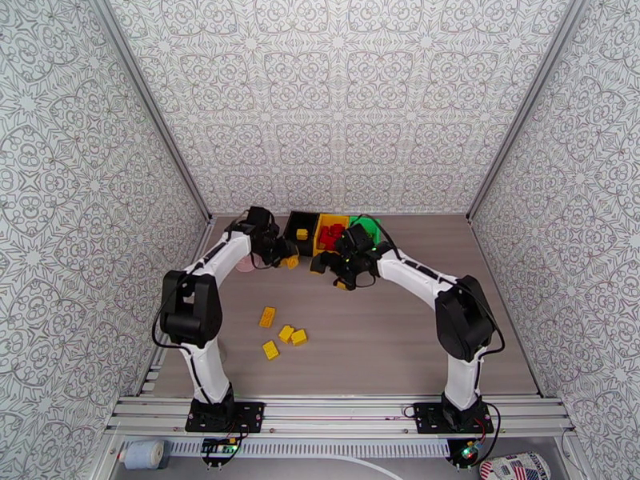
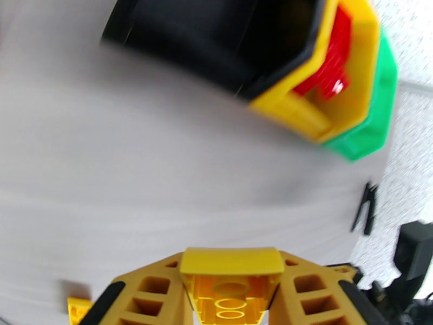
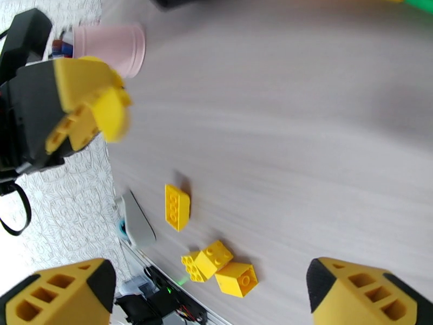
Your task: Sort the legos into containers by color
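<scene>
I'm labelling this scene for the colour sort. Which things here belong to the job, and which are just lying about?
Belongs to the job:
- black bin, yellow bin, green bin
- red legos in the yellow bin
- loose yellow legos on the table
- yellow lego held in the left gripper

Just lying about:
- pink cup
- pale roll
- flag-patterned item

Black bin [image 2: 216, 33] blurred, cropped at top; yellow brick [image 2: 231, 277] cropped at bottom.
</scene>
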`<state>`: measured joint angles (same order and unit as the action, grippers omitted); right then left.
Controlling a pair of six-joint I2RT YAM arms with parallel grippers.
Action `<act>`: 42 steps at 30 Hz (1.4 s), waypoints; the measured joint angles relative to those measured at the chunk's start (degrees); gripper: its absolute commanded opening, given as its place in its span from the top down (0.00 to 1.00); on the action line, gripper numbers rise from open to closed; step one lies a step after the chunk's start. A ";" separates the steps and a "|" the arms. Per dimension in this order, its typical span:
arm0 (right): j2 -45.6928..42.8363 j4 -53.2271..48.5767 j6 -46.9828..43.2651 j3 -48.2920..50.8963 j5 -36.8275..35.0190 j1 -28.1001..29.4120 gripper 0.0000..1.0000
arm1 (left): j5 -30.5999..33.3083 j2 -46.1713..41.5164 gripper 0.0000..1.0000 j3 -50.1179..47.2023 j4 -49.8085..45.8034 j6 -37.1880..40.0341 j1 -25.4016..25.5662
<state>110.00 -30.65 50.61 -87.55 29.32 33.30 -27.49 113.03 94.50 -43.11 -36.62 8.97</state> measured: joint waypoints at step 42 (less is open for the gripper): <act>-5.99 -7.41 -6.03 8.37 -1.46 -3.21 0.01 | 16.83 -16.22 0.15 -13.62 -6.27 4.02 6.86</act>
<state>104.01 -38.06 44.58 -79.18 27.86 30.09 -10.66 96.82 80.88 -49.39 -32.60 15.84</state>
